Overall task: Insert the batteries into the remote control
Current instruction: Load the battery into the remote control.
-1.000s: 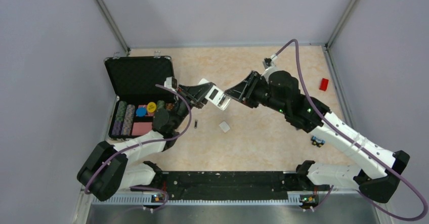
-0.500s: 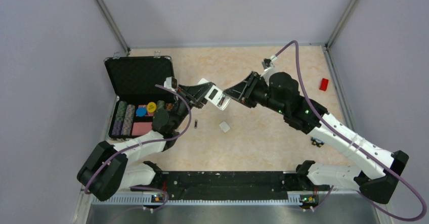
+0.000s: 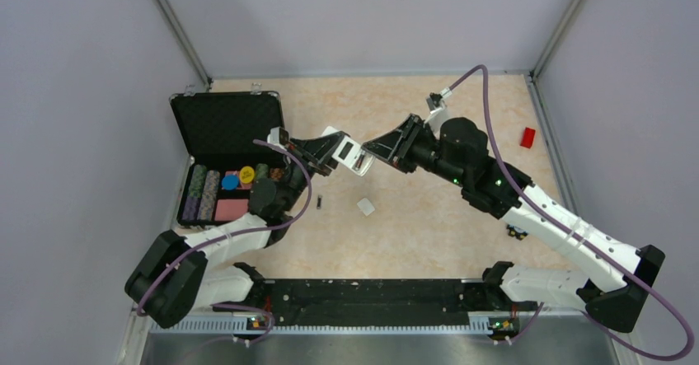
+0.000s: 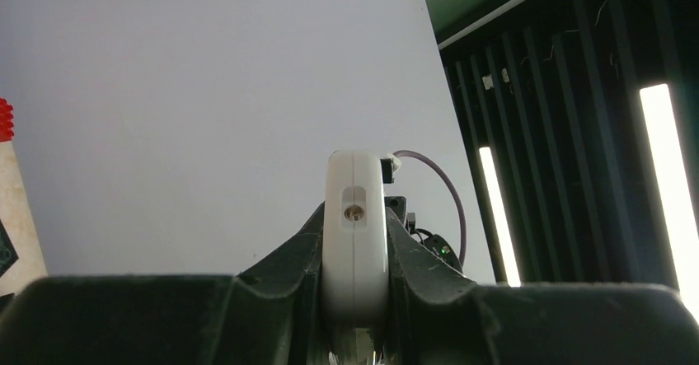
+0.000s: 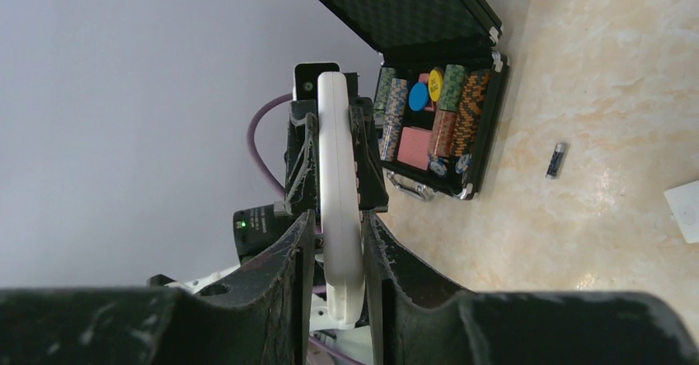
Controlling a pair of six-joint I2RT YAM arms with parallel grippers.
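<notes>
While the overhead view has the remote control (image 3: 353, 156) held above the table (image 3: 429, 118) and a battery (image 3: 320, 203) lying beneath, each wrist view shows its claw, left gripper (image 4: 354, 245) then right gripper (image 5: 336, 237), clamped on the remote's edges, so one side should let go slowly.

In view: 1 remote control (image 3: 350, 152), 1 battery (image 3: 320, 203), 1 white cover piece (image 3: 365, 206), 1 red block (image 3: 527, 138), 1 open chip case (image 3: 227, 126).

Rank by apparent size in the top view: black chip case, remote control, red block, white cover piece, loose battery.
1. black chip case
2. remote control, raised toward the camera, so flattered
3. red block and white cover piece, alike, unranked
4. loose battery
</notes>
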